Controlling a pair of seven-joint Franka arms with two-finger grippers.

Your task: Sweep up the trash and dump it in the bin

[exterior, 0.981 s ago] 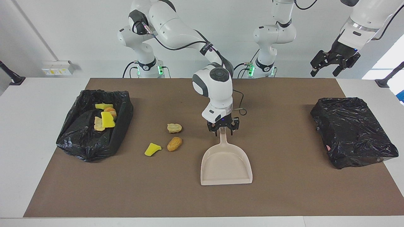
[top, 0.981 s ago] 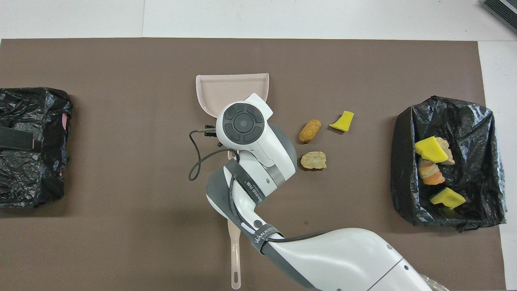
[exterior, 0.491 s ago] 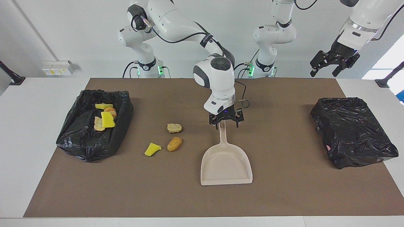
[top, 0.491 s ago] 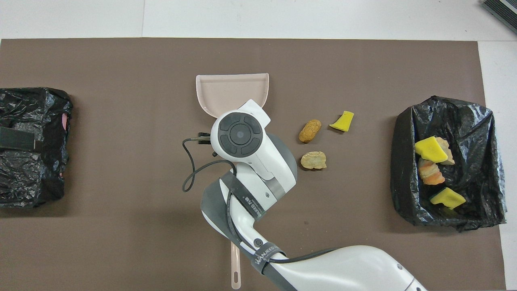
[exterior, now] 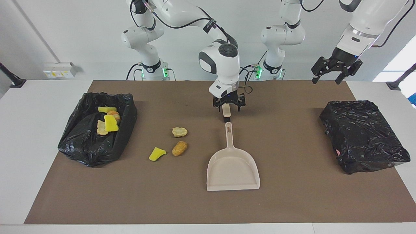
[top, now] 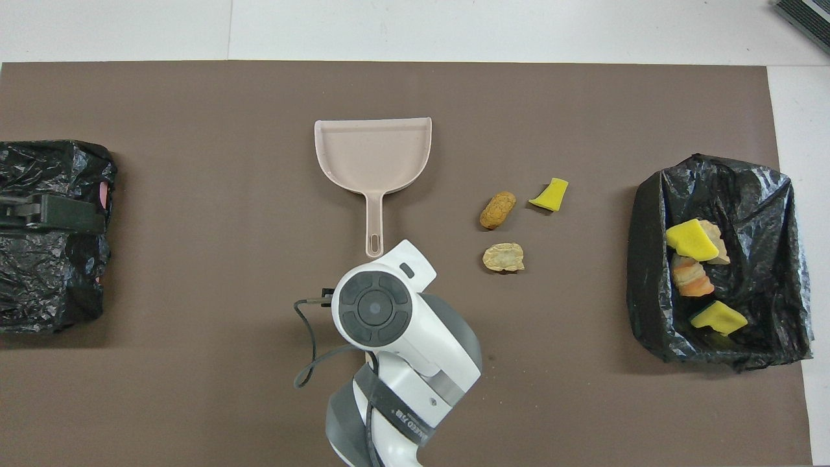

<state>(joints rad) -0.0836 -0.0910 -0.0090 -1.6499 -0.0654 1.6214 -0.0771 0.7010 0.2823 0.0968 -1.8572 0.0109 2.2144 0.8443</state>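
Three trash scraps lie on the brown mat: a tan lump (exterior: 179, 131) (top: 503, 257), an orange-brown lump (exterior: 179, 148) (top: 497, 209) and a yellow sponge piece (exterior: 157, 153) (top: 550, 194). Several more lie in the black-lined bin (exterior: 81, 146) (top: 765, 194) at the right arm's end. The beige dustpan (exterior: 233, 169) (top: 373, 159) lies flat mid-mat, its handle toward the robots. My right gripper (exterior: 228, 109) is open, low over a beige brush end (exterior: 226, 112) just nearer to the robots than that handle. My left gripper (exterior: 336, 70) (top: 39, 213) waits open in the air.
A closed black bag bundle (exterior: 362, 135) (top: 45, 272) sits at the left arm's end of the mat, under the raised left gripper. A loose cable (top: 308, 350) hangs from the right wrist. White table surface borders the mat.
My right gripper has left the dustpan's handle and drawn back toward the robots, to over the brush end. The dustpan stayed put. The left gripper drifted slightly over the bag bundle.
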